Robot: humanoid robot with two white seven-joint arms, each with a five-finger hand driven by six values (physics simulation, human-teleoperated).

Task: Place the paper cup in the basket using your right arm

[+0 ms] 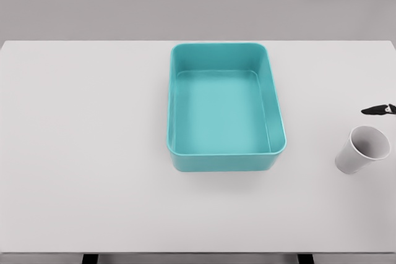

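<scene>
On the right side of the white table (93, 153) the paper cup (362, 149) stands apart from the empty teal basket (173, 115), not yet grasped, while only a dark fingertip of the right hand (378, 110) shows, so I cannot tell its state.

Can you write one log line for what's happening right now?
stage: approach | right hand: fingertip at right edge, above cup | paper cup: on table, untouched | basket: empty

No readable txt, labels or nos. on anything here.
</scene>
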